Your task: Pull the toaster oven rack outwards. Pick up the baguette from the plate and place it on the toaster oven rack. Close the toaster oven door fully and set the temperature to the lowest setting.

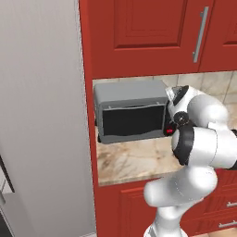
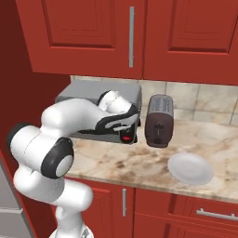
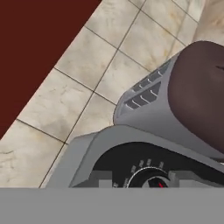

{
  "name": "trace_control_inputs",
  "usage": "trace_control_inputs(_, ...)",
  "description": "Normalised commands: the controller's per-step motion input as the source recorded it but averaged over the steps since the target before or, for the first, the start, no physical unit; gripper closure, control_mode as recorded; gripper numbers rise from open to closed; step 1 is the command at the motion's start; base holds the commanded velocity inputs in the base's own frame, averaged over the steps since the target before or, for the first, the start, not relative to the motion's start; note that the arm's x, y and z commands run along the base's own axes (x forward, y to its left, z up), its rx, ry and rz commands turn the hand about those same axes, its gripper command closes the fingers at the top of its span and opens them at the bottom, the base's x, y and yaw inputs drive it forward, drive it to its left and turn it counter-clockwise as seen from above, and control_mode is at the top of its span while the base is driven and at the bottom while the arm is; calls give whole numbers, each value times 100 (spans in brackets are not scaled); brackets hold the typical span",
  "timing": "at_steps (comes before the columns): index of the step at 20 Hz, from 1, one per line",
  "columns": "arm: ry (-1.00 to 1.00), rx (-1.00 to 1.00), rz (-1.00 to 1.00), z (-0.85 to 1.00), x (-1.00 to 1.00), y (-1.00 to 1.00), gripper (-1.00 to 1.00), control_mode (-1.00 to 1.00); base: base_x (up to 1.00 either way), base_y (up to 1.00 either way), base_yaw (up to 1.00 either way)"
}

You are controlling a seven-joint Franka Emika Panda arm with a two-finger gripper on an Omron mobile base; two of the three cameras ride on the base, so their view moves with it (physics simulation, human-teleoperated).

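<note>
Most of the task looked done to us, judging from how things lay. The pincer [image 2: 126, 131] sat at the right front of the toaster oven [image 1: 131, 115], by the knobs and the red button [image 1: 169, 131]; its fingers were hidden, so we could not tell how far open it was or whether it touched a knob. In the hand view a dial [image 3: 148, 177] with tick marks and a red pointer sat just ahead. The door [image 1: 133, 119] stood shut, so rack and baguette were presumably inside, unseen. The plate [image 2: 190, 168] on the counter [image 2: 139, 160] was bare. We judged only the temperature setting remained. We could read no brand or writing; the dial's marks were too small. A slot toaster [image 2: 159, 120] stood just beside the oven.
</note>
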Motion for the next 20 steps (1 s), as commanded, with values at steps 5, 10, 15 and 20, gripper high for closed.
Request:
trace_control_inputs(5,-35,-76,32,-100,-24,-12,100,-100,0,0,0)
trace_control_inputs(10,-23,-78,33,-93,-3,-33,100,-100,0,0,0)
trace_control_inputs(15,-11,-76,32,-66,0,-39,100,-100,0,0,0)
trace_control_inputs(20,0,-56,26,-14,0,-56,100,-100,0,0,0)
